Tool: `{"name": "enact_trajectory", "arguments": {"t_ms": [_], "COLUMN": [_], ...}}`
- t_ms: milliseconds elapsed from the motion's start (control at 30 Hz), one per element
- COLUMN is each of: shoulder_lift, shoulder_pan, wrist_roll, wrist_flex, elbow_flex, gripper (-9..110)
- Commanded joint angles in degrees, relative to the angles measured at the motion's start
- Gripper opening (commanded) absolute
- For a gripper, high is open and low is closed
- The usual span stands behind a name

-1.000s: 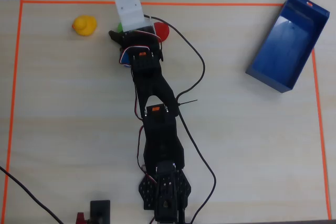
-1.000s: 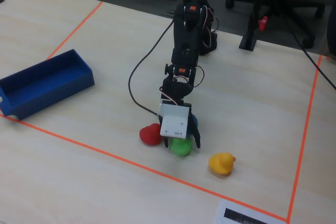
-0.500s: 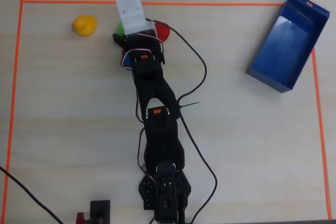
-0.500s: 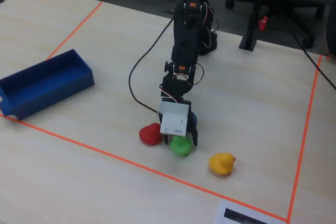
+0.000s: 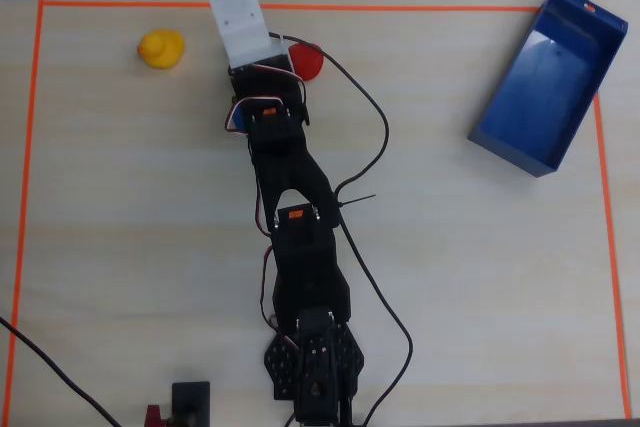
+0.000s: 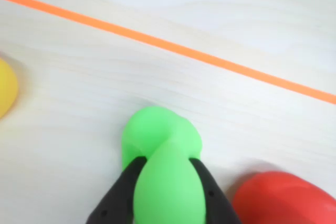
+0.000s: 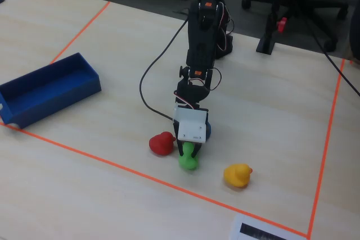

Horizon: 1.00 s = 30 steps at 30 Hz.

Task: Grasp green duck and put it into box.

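In the wrist view the green duck point(image 6: 163, 145) is squeezed narrow between my two black fingers point(image 6: 118, 195), so my gripper point(image 6: 167, 162) is shut on it. The fixed view shows the same duck point(image 7: 188, 160) low at the table under the white wrist mount, with the gripper point(image 7: 188, 151) clamped over it near the front orange tape line. From overhead, the white mount point(image 5: 238, 19) hides both duck and jaws. The deep-blue box point(image 5: 553, 77) lies far right in the overhead view and far left as the box point(image 7: 48, 88) in the fixed view, open-topped.
A red duck point(image 7: 162, 143) sits right beside the green one; a yellow duck point(image 7: 237, 175) is a little further off. A blue duck point(image 7: 207, 130) peeks out behind the wrist mount. Orange tape point(image 6: 173, 48) borders the work area. A black cable point(image 5: 375, 117) trails from the arm.
The jaws have closed onto the green duck, pinching it narrower. The wrist mount has shifted slightly sideways and now covers the duck from overhead.
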Motion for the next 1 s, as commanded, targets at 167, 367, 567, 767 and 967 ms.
{"name": "enact_trajectory", "arguments": {"t_ms": [167, 367, 567, 767, 967], "shoulder_lift": [14.3, 27.1, 36.8, 41.5, 39.6], "shoulder_pan": [2.3, 3.7, 5.8, 14.5, 29.4], "wrist_roll": [2.7, 7.6, 10.4, 13.3, 12.9], "wrist_flex": [4.5, 15.2, 15.6, 21.9, 25.5], "elbow_flex": [3.3, 3.7, 3.5, -0.9, -6.7], "gripper": [0, 0, 0, 0, 0]}}
